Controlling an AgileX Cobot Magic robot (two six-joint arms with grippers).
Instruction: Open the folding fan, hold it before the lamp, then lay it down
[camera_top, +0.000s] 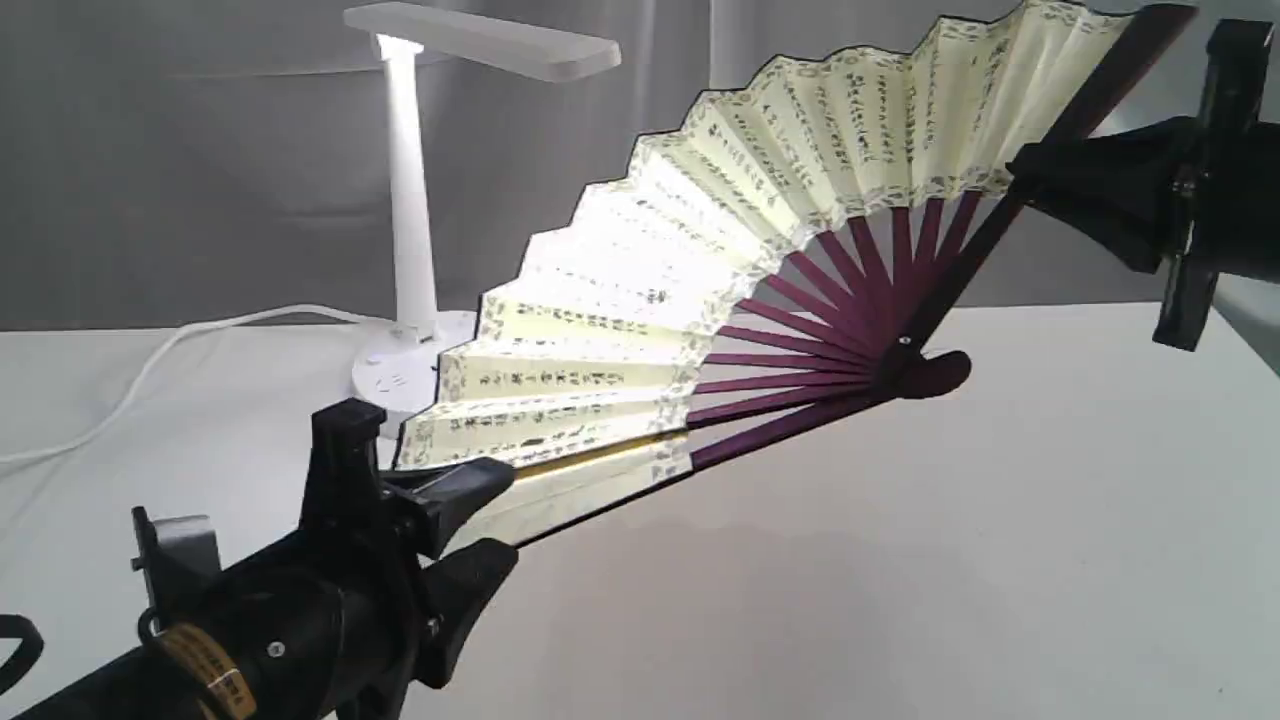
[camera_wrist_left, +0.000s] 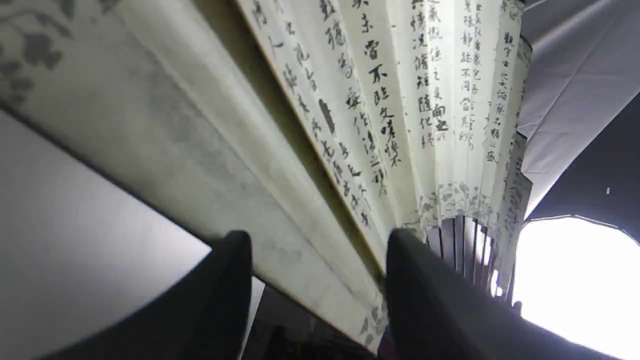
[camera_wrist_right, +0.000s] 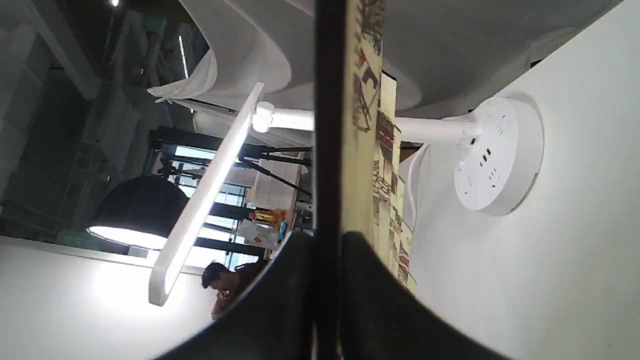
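The folding fan (camera_top: 760, 200) is spread wide in the air above the table, its cream leaf with black calligraphy facing the exterior camera and its maroon ribs meeting at the pivot (camera_top: 905, 365). My left gripper (camera_top: 500, 520) is closing on the fan's lower left end; the left wrist view shows the leaf (camera_wrist_left: 400, 100) filling the gap of that gripper (camera_wrist_left: 317, 240). My right gripper (camera_top: 1020, 180) is shut on the upper right guard, seen edge-on (camera_wrist_right: 327, 100) between its fingers (camera_wrist_right: 327, 237). The white lamp (camera_top: 410, 200) stands behind the fan's left half, lit, and its base (camera_wrist_right: 495, 155) shows too.
The white table (camera_top: 1000, 550) lies below the fan. The lamp's white cord (camera_top: 150, 370) runs left across the tabletop from the base. A grey curtain (camera_top: 200, 180) hangs behind the table.
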